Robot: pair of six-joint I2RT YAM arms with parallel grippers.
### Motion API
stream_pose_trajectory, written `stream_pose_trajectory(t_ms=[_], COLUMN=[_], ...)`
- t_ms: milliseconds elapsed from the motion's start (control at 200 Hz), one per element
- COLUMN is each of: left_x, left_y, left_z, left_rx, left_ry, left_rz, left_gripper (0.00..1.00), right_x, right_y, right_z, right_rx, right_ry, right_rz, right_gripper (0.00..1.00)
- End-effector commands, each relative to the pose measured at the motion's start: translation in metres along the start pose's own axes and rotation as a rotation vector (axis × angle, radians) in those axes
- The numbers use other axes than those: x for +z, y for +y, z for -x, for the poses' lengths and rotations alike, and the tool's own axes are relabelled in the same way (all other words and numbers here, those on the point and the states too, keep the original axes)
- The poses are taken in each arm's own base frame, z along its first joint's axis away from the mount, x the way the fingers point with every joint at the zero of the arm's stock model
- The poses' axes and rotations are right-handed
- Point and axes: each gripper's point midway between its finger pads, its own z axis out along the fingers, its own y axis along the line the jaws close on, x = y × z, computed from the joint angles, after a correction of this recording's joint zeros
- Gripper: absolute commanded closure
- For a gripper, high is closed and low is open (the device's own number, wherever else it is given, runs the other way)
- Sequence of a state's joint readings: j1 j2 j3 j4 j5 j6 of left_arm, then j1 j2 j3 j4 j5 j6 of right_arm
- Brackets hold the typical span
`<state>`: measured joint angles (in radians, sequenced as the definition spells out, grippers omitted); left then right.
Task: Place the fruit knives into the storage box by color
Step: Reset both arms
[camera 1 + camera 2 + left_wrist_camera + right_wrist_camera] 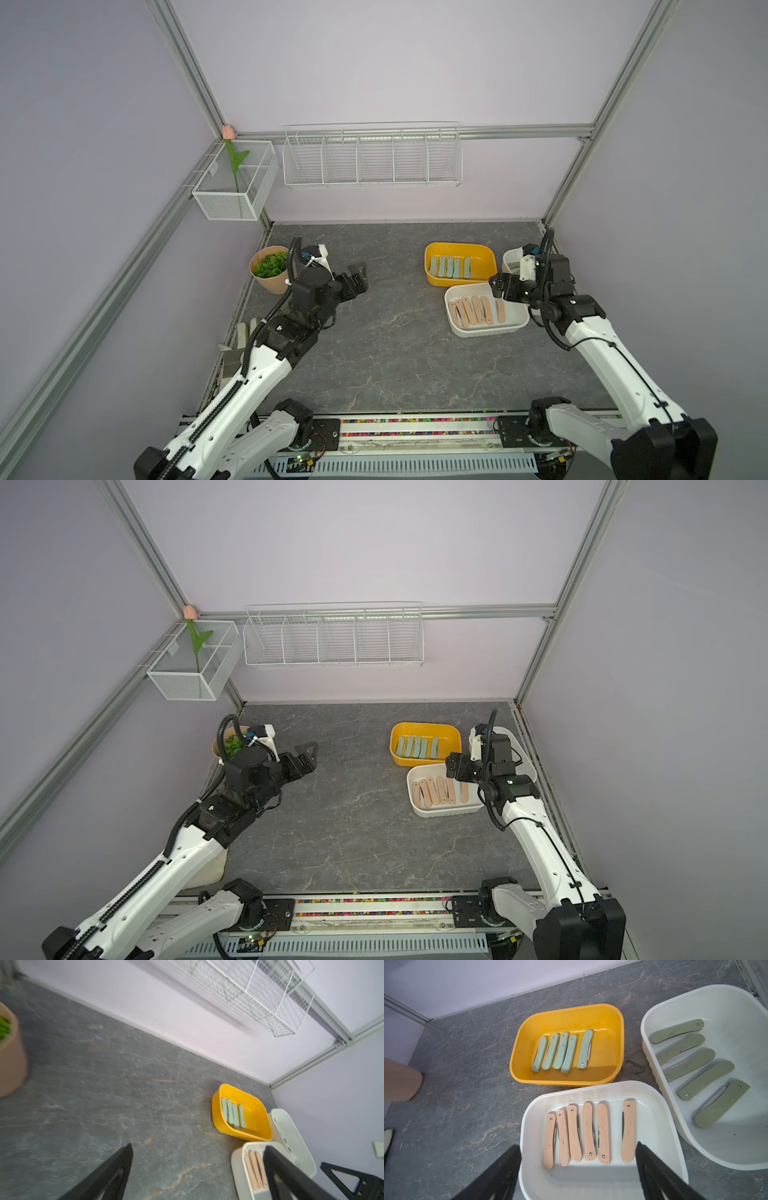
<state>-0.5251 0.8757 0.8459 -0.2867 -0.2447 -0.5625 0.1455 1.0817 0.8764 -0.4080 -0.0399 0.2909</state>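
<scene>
Right claw (577, 1146): wide open, empty, over white box (591, 1084); six pink knives (588, 1132) lie well below the fingers.

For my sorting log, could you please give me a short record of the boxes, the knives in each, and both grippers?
yellow box: five mint-teal knives, side by side
front white box: six peach-pink knives, one set apart from the row
side white box: five olive knives
loose knives on the table: none visible
right gripper: open, empty, above the front white box
left gripper: open, empty, above the table, away from the boxes
</scene>
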Motion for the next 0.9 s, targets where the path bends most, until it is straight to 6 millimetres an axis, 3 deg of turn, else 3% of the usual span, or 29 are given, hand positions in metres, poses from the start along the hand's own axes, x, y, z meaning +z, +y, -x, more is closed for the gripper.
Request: stream_pose_trajectory(t_ms=[0, 180, 325, 510, 680, 895], left_x=[-0.014, -0.029, -0.02, 0.021, 0.05, 0.07], left_y=[0.049, 0.108, 0.14, 0.178, 0.208, 0.223], left_z=[0.028, 0.048, 0.048, 0.03, -0.006, -0.03], left_rx=[0.162, 0.212, 0.25, 0.28, 0.324, 0.325], left_ry=[-0.157, -0.259, -0.313, -0.291, -0.199, -0.171], left_rz=[0.236, 0.429, 0.5, 0.582, 0.596, 0.56], left_gripper=[0.01, 0.01, 0.01, 0.01, 0.01, 0.0], right_x=[0.001, 0.006, 0.006, 0.006, 0.018, 0.041], right_y=[-0.011, -0.022, -0.046, -0.075, -0.104, -0.112], right_z=[0.019, 0.026, 0.025, 0.014, 0.0, -0.003], right_rx=[0.036, 0.012, -0.07, -0.137, -0.12, -0.146], right_ry=[-0.159, -0.27, -0.319, -0.35, -0.369, -0.457], right_rz=[-0.042, -0.081, -0.215, -0.326, -0.427, -0.432], right_gripper=[0.11, 0.11, 0.11, 0.11, 0.11, 0.11])
